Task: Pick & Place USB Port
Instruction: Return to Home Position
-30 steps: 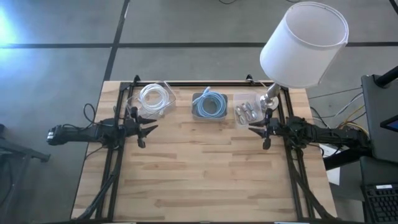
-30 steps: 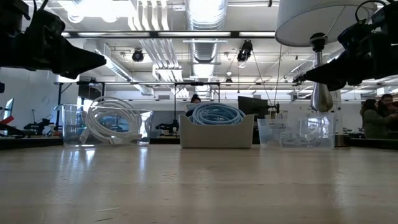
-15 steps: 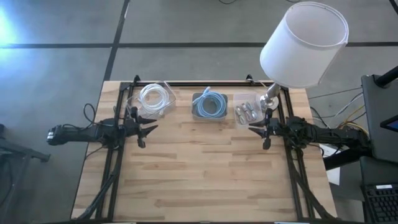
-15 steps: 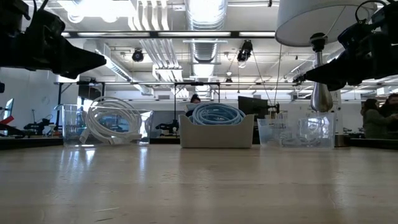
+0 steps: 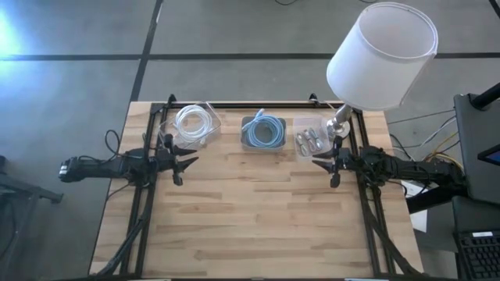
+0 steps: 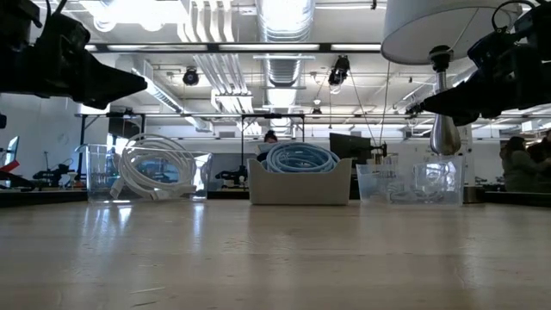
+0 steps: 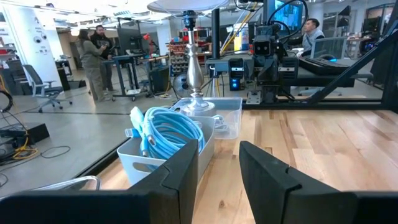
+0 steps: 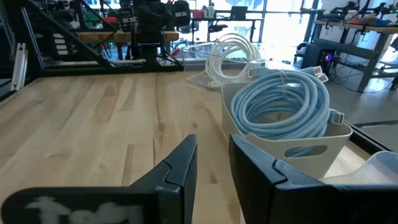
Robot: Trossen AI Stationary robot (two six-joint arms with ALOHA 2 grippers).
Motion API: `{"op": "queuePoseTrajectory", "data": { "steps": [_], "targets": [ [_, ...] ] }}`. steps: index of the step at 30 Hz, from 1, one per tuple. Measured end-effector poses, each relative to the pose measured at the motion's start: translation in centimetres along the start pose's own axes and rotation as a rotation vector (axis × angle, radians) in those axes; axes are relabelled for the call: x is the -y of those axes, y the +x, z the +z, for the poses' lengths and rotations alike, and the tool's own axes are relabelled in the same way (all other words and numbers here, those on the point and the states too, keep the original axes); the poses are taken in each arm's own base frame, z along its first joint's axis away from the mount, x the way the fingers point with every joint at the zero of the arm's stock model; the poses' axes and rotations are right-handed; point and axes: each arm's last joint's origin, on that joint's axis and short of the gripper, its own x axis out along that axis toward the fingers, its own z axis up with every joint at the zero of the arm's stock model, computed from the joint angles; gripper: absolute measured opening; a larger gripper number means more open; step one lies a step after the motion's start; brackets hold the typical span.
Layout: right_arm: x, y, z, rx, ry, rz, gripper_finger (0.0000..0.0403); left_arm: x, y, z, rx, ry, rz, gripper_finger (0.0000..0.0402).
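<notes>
Along the table's [image 5: 250, 226] far edge, three bins in a row. Left bin [image 5: 212, 117], clear, holds a coiled white cable [image 5: 191, 122]. Middle bin [image 5: 244, 121] holds a coiled blue cable [image 5: 263, 133]. Right bin [image 5: 297, 125], clear, holds the small charger cables [image 5: 312, 140] side by side; their colours cannot be told apart. Lamp [image 5: 381, 55] stands just beside the right bin.

Left gripper [image 5: 191, 161] at the table's left side, near the left bin, up off the wood; fingers a narrow gap apart, empty. Right gripper [image 5: 316, 161] opposite at the right side, near the right bin; same narrow gap, empty.
</notes>
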Motion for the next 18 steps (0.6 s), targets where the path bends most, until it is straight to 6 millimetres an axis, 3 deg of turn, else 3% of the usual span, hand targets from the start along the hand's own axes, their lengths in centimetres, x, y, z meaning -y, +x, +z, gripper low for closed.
{"op": "queuePoseTrajectory", "data": {
  "steps": [18],
  "targets": [
    [0.0, 0.0, 0.0, 0.0, 0.0, 0.0, 0.0073, 0.0, 0.0, 0.0, 0.0, 0.0, 0.0, 0.0122]
  ]
}}
